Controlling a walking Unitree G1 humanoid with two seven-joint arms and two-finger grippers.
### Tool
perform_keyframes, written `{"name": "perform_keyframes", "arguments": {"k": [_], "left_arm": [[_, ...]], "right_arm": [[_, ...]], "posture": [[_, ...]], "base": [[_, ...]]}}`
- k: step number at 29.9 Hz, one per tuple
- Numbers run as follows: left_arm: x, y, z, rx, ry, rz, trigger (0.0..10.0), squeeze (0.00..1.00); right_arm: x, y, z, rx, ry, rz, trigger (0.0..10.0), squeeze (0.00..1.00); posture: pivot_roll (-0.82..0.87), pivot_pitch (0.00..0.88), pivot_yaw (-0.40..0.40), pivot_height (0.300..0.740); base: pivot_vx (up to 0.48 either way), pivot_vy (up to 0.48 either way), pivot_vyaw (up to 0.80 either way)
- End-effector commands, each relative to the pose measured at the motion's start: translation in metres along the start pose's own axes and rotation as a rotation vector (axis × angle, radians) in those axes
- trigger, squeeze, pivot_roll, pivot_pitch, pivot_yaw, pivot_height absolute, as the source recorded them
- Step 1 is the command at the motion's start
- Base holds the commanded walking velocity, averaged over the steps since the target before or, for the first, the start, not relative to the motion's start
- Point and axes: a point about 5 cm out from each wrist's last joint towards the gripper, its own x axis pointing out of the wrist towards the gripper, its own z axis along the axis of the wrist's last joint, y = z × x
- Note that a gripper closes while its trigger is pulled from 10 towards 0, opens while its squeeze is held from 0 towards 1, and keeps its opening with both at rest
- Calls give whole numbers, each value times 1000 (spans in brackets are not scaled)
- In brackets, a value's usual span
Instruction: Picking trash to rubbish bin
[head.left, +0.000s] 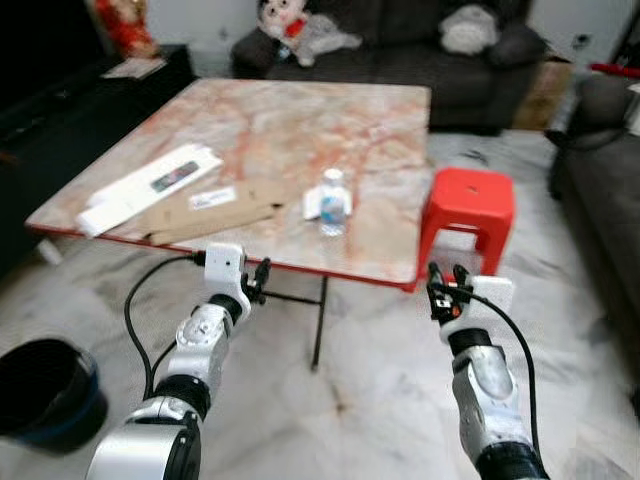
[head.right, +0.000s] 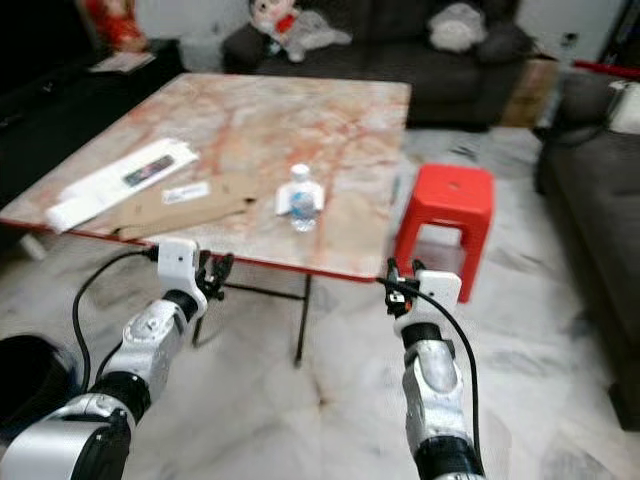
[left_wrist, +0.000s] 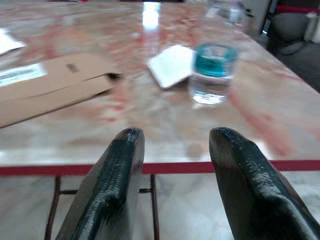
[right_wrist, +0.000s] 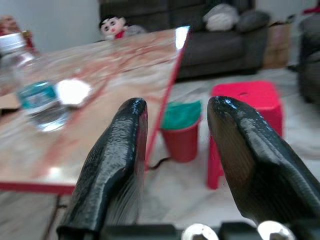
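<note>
A clear plastic bottle (head.left: 333, 203) with a blue label stands near the front edge of the marble table (head.left: 300, 120), with a white slip of paper (head.left: 311, 204) beside it. A flattened brown cardboard piece (head.left: 215, 212) and a long white packet (head.left: 150, 187) lie at the front left. My left gripper (head.left: 262, 279) is open, held above and in front of the table edge, left of the bottle (left_wrist: 214, 72). My right gripper (head.left: 446, 277) is open too, off the table's front right corner. Both hold nothing.
A black bin (head.left: 45, 390) sits on the floor at the lower left. A red stool (head.left: 468, 215) stands right of the table, and a red bin with a green liner (right_wrist: 181, 131) beside the table's right edge. Dark sofas (head.left: 400, 40) line the back and right.
</note>
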Motion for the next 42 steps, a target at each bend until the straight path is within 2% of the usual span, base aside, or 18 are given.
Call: {"name": "perform_keyframes", "arguments": {"k": [1, 39, 42], "left_arm": [[-1, 7, 2, 26, -5, 13, 10000, 0], [0, 4, 5, 36, -23, -1, 10000, 0], [1, 3, 6, 39, -25, -3, 10000, 0]], "right_arm": [[1, 8, 0, 13, -4, 11, 10000, 0], [1, 11, -3, 20, 4, 15, 10000, 0], [1, 11, -3, 26, 4, 15, 10000, 0]], "posture": [[141, 0, 34, 740], [141, 0, 41, 740], [139, 0, 42, 740]], "base": [[319, 0, 0], [315, 0, 0], [321, 0, -800]]}}
